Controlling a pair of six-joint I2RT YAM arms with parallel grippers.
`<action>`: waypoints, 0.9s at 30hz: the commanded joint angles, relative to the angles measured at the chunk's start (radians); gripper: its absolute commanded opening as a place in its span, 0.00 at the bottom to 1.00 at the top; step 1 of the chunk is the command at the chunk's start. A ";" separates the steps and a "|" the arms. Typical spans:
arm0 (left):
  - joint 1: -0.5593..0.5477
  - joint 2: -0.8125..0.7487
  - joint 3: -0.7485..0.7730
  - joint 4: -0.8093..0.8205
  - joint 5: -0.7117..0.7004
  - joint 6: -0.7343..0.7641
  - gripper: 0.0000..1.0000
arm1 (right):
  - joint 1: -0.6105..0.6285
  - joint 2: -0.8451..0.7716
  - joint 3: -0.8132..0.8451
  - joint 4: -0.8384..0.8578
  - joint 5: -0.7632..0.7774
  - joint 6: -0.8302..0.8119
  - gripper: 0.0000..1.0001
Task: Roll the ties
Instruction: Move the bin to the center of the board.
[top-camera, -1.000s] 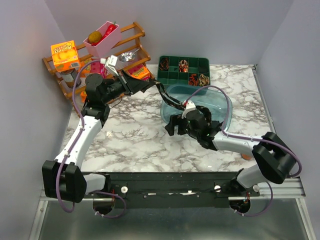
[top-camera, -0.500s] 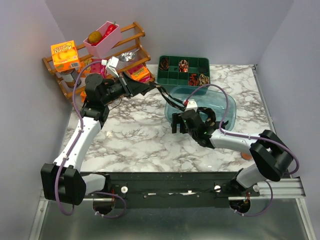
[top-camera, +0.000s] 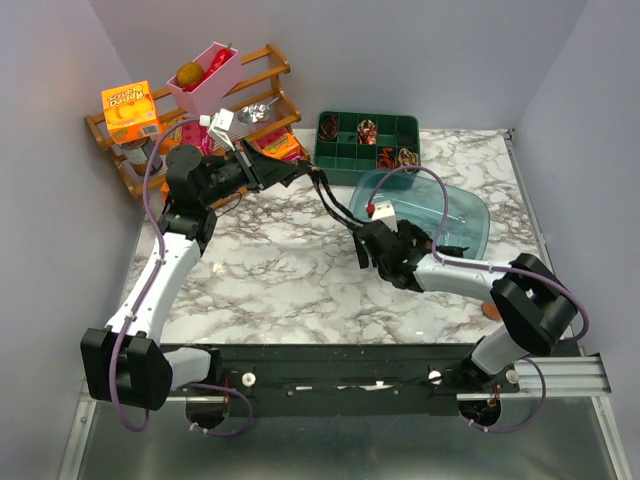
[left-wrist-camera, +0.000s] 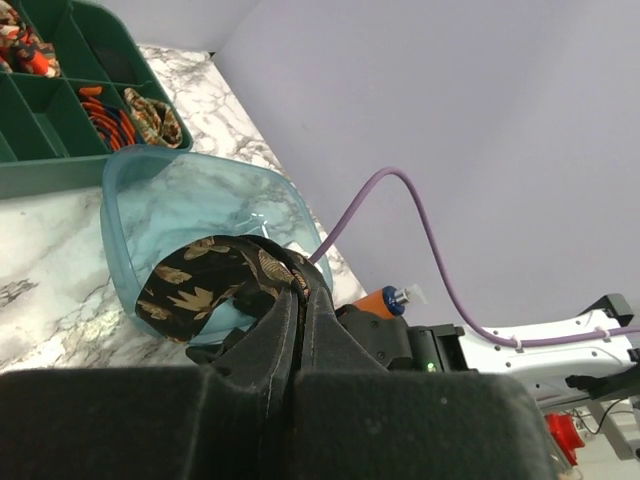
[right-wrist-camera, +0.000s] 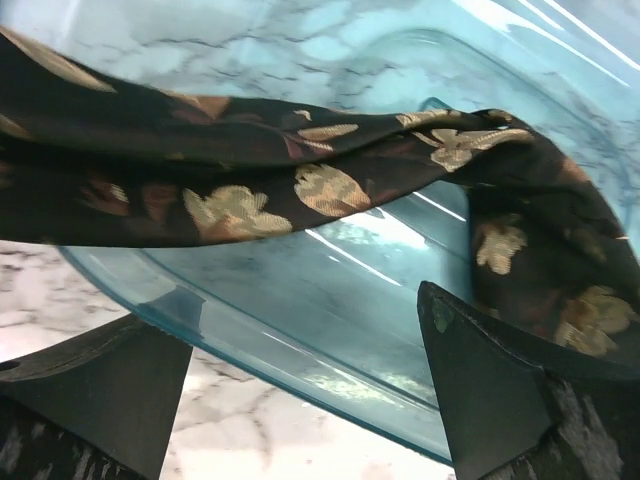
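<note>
A dark tie (top-camera: 338, 203) with a tan-gold leaf pattern hangs from my left gripper (top-camera: 303, 172), which is shut on its end, down to the rim of the clear blue tub (top-camera: 462, 212). In the left wrist view the tie (left-wrist-camera: 215, 280) runs out of the shut left gripper (left-wrist-camera: 298, 292) and drapes over the tub (left-wrist-camera: 150, 180). My right gripper (top-camera: 367, 243) stands open at the tub's near left rim. In its wrist view the tie (right-wrist-camera: 250, 190) stretches above the right gripper (right-wrist-camera: 300, 385), with nothing between the fingers (right-wrist-camera: 485, 390) but the tub's rim (right-wrist-camera: 300, 345).
A green compartment tray (top-camera: 340, 153) holds several rolled ties (top-camera: 367, 130) at the back. A wooden rack (top-camera: 270, 62) with a pink box and an orange carton stands at the back left. An orange bottle (top-camera: 490, 312) lies near the right arm.
The blue tub has slid to the right. My right gripper has followed its rim, staying open. The left gripper keeps the tie's end in about the same spot.
</note>
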 joint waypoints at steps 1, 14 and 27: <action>0.013 -0.021 0.064 0.083 0.051 -0.063 0.00 | -0.007 0.004 0.028 -0.064 0.099 -0.024 0.96; 0.045 -0.039 0.222 0.163 0.130 -0.151 0.00 | -0.036 -0.062 0.060 -0.093 0.135 -0.058 0.97; 0.114 -0.078 0.405 -0.041 0.178 -0.038 0.00 | -0.046 -0.211 0.047 -0.120 0.072 -0.085 0.97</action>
